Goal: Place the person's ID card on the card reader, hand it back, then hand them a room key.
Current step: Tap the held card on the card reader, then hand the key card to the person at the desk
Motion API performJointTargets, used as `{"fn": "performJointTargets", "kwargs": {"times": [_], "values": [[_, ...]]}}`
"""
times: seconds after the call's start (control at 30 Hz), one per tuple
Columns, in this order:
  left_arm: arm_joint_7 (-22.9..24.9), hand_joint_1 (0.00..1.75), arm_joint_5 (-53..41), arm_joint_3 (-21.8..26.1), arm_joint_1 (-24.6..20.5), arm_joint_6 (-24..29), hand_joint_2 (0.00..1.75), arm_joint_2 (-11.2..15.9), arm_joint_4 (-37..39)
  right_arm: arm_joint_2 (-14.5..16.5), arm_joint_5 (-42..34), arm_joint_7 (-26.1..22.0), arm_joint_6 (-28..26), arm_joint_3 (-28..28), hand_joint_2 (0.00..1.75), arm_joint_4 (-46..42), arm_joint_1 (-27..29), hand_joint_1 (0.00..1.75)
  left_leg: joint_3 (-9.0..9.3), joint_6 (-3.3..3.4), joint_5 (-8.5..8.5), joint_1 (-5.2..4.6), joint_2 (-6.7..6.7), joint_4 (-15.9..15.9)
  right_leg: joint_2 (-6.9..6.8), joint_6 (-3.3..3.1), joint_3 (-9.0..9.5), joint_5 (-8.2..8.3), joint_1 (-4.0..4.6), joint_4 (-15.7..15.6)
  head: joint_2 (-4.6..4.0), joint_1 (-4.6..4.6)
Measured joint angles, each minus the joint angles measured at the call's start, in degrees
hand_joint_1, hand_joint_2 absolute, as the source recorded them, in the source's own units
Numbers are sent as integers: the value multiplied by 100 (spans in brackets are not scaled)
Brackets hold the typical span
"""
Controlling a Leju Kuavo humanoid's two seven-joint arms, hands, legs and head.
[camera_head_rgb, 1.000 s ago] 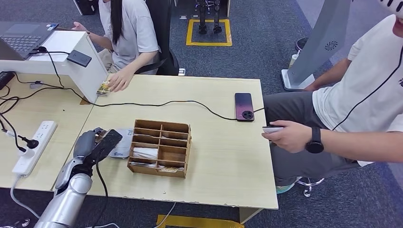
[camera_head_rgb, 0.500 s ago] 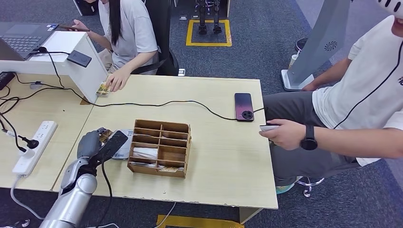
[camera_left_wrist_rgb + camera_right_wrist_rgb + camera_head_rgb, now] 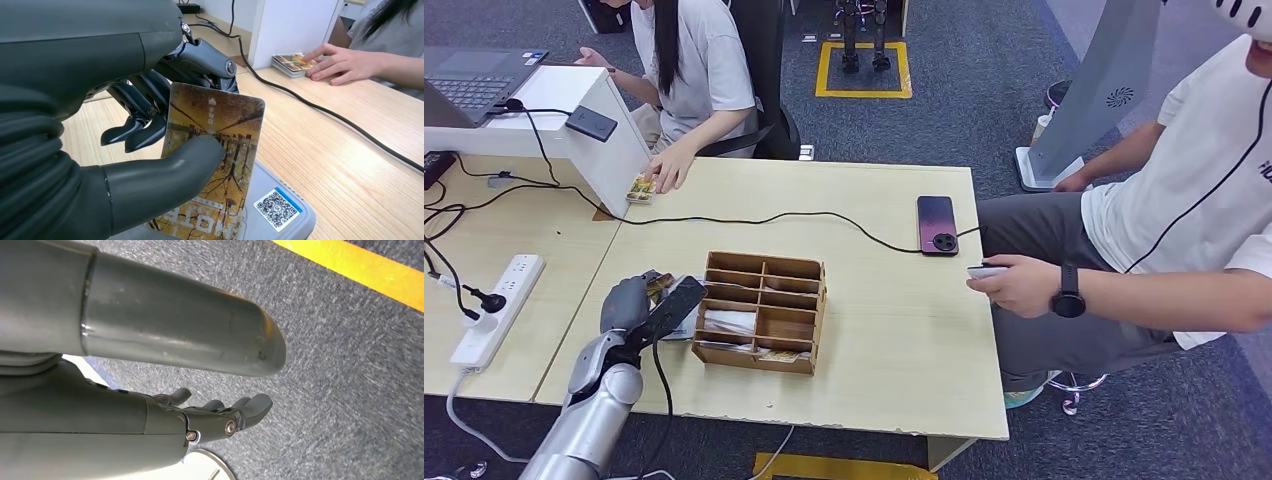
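Our left hand (image 3: 165,150) pinches the yellow-brown printed plastic card (image 3: 212,150) between its thick grey thumb and dark fingers, so we have the card firmly. In the left wrist view, the card stands on end with its long axis running steeply down to the flat grey card reader with a QR sticker (image 3: 280,212); its lower edge is at or just above the reader's top face, and we cannot tell if it touches. From the head view, our left hand (image 3: 639,305) is near the front left of the pale wooden worktop (image 3: 904,330), just beside the brown wooden compartment organiser (image 3: 761,312). The seated person's hand (image 3: 1014,285) waits well apart at the worktop's right edge, beyond the organiser. We judge the next move must draw the card back from the reader below it. Our right hand (image 3: 220,417) hangs over the grey carpet floor (image 3: 345,365), fingers slightly curled, holding nothing.
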Motion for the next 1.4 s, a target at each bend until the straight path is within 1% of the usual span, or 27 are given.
{"fn": "performJointTargets", "kwargs": {"times": [0.23, 0.37, 0.43, 0.53, 0.6, 0.7, 0.87, 0.97, 1.03, 1.1, 1.27, 1.33, 1.4], "values": [[4, 175, -55, 0, -29, 72, 175, -40, 105, 9, -1, -82, -101, 67, 0, 0, -10, 0, 4, 0, 0, 0, 0, 0, 0, 0, 5, 0, 0, 0, 0, 1], [-173, 175, 305, 34, -26, 17, 175, -40, 113, 22, -1, -79, -123, 81, 0, 1, -9, 0, 4, 0, 0, 1, -1, 0, -2, 0, 6, 0, 0, 1, 0, 1], [-428, 175, 836, 123, -17, -156, 175, -43, 91, 25, -1, -68, -123, 83, 0, 1, -9, 0, 4, 0, 0, 1, -2, 0, -2, 0, 6, 0, 0, 1, 0, 0], [-882, 175, 2061, 349, 44, -468, 175, -68, -63, 25, -1, -41, -126, 84, 0, 2, -4, 0, 4, 0, 0, 1, 0, 0, 0, 0, 4, 0, 1, 1, 0, 0], [-1061, 175, 2856, 518, 92, -533, 175, -98, -232, 25, -1, -25, -137, 85, 0, 2, -2, 0, 2, 0, 0, 1, 0, 0, 0, 0, 1, 0, 2, 1, 0, 1], [-1191, 175, 3915, 697, 105, -572, 175, -118, -536, 25, -1, -18, -186, 95, 0, 2, -4, 0, 0, 0, 0, 2, -2, 0, -1, 0, 1, 0, 2, 1, 0, 0], [-1309, 175, 5078, 790, 91, -668, 175, -69, -1005, 25, -13, -23, -223, 101, 0, 2, -6, 0, -1, 0, 0, 2, -1, 0, 0, 0, 0, 0, 2, 1, 0, 1], [-1434, 175, 5403, 833, 21, -555, 175, 3, -1294, 25, -11, -20, -214, 101, 0, 2, -6, 0, -1, 0, 0, 2, -2, 0, -1, 0, -1, 0, 2, 1, 0, 0], [-1597, 175, 5159, 849, -79, -238, 175, 45, -1453, 25, -6, -8, -191, 101, 0, 2, -8, 0, -1, -1, 1, 2, -4, 0, -4, 0, 0, 0, 2, 1, 0, 1], [-1754, 175, 4617, 852, -196, 161, 175, 102, -1561, 25, -4, 10, -144, 107, 0, 2, -10, 0, -1, -1, 1, 2, -5, 0, -5, 0, 1, 0, 2, 1, 0, 1], [-2054, 175, 2285, 828, -398, 1409, 175, 306, -1613, 25, 3, -5, -29, 195, 0, 2, -19, 0, 1, -1, 1, 3, 1, 0, 3, 0, 0, 0, 1, 2, 0, 0], [-2092, 175, 1496, 797, -411, 1814, 175, 368, -1613, 25, 3, -41, 4, 251, 0, 2, -34, 0, 1, -1, 1, 2, 1, 0, 2, 0, -2, 0, 1, 2, 0, -1], [-2103, 175, 813, 737, -419, 2104, 175, 427, -1593, 25, 3, -67, 19, 309, 0, 2, -55, 0, 0, -1, 1, 2, 0, 0, 2, 0, -3, 0, 1, 2, 0, -1]]}}
